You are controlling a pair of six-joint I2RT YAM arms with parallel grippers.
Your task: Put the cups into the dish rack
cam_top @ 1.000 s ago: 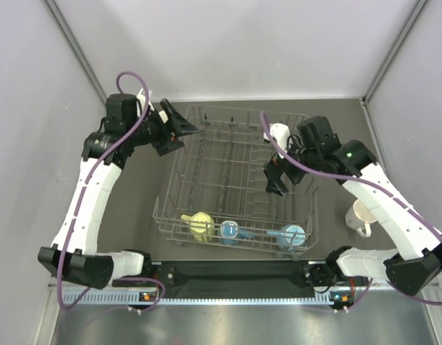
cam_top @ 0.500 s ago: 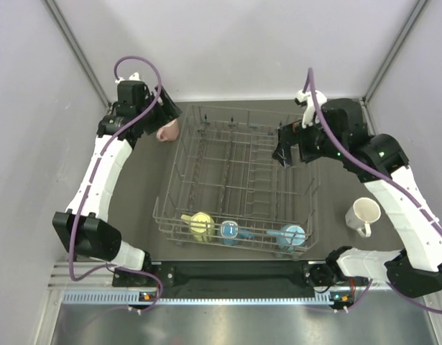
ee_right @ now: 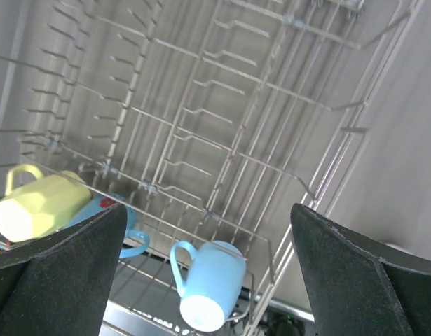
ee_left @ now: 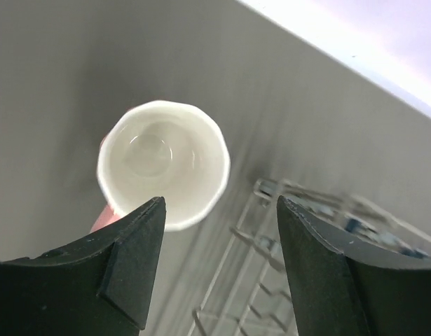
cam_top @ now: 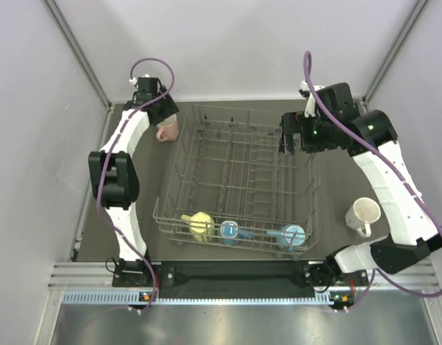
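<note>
Left gripper (ee_left: 219, 210) is hovering, jaws apart and empty, over the upright pink mug (cam_top: 167, 131) at upper left beside the dish rack (cam_top: 228, 154). Right gripper (ee_right: 207, 217) is gaping wide above the rack, holding nothing. Yellow mug (cam_top: 200, 224), blue mug (cam_top: 230, 231) and light blue mug (cam_top: 292, 235) are lying along its lower edge, the white mug (cam_top: 364, 214) standing outside at right.

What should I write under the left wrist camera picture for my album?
Left gripper hovers open above the upright pink cup, beside a corner of the dish rack.

Overhead camera looks down on the dish rack (cam_top: 238, 169), which both close wrist views share.
</note>
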